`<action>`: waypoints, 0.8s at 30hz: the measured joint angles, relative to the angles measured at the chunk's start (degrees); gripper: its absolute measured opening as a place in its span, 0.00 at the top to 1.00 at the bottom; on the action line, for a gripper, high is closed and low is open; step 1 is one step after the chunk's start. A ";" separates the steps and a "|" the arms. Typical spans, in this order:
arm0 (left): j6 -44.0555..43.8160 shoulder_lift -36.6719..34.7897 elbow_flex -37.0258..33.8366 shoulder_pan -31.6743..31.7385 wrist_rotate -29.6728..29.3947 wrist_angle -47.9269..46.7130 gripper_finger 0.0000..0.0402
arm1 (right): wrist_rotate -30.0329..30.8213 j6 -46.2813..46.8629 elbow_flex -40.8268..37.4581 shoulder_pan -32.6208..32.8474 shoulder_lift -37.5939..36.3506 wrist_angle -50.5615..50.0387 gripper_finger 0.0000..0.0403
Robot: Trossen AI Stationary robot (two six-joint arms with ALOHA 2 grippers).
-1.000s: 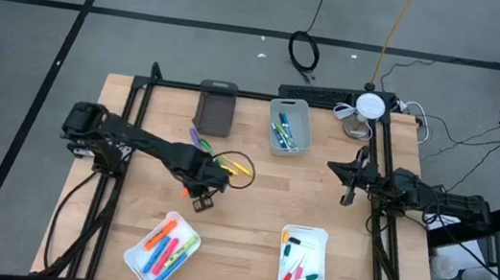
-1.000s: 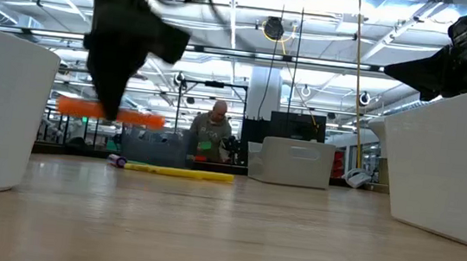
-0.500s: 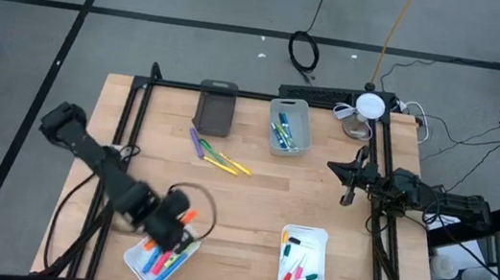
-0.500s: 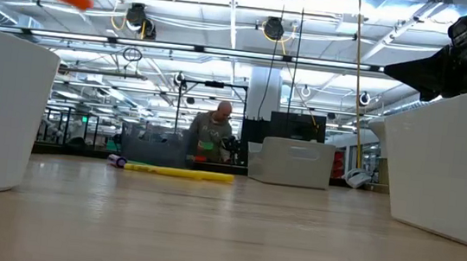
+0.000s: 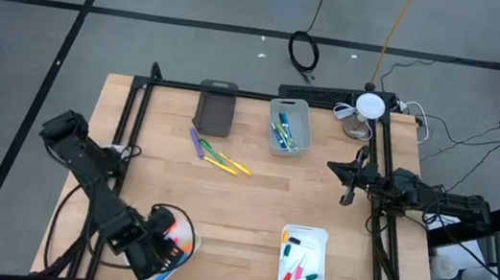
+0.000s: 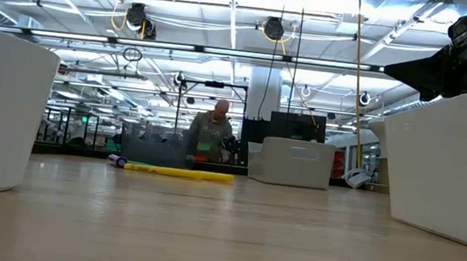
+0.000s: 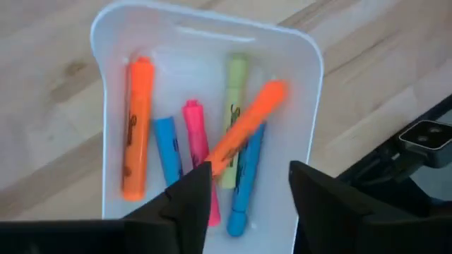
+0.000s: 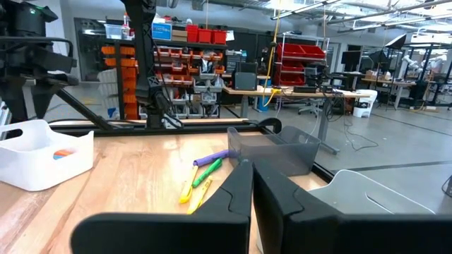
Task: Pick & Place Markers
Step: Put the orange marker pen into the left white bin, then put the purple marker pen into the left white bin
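Note:
My left gripper [image 7: 244, 204] hovers open over the white tray [image 7: 311, 77] at the table's near left, pointing down into it; in the high view this gripper [image 5: 162, 242] covers most of that tray [image 5: 190, 245]. In the tray an orange marker [image 7: 247, 125] lies slantwise on top of yellow-green [image 7: 235, 99], pink [image 7: 196, 141] and blue [image 7: 168, 148] markers, and another orange one [image 7: 136, 127] lies along the tray's side. Purple, green and yellow markers [image 5: 216, 155] lie on the bare table. My right gripper [image 8: 252, 185] is shut and parked at the right edge. My left gripper has its fingers spread above the tray. The slanted orange marker's lower end [image 7: 214, 164] shows right beside one fingertip [image 7: 192, 192]. I cannot tell whether they touch.
A dark grey bin [image 5: 217, 107] and a light grey bin [image 5: 289, 126] with markers stand at the far side. A second white tray [image 5: 302, 261] with thin markers sits near right. The low view shows both tray walls [image 6: 0, 115] and a person far behind.
My left gripper has carried the orange marker from the table's middle toward the near left edge, rising and rolling its wrist, and now stands over the white tray. The marker has left the low view and now lies slantwise on the markers in the tray.

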 joint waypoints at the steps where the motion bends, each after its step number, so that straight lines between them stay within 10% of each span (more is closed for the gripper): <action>1: 0.99 0.00 0.00 0.30 -0.43 -0.02 0.50 | 0.00 0.01 0.00 0.00 0.00 0.00 1.00; 11: 12.20 -0.98 0.07 11.30 0.25 -13.36 0.45 | 0.00 0.00 -0.01 0.00 0.00 0.02 1.00; 24: 50.65 -1.40 -0.09 39.25 -2.59 -19.75 0.45 | 0.00 0.01 -0.02 0.01 0.00 0.00 1.00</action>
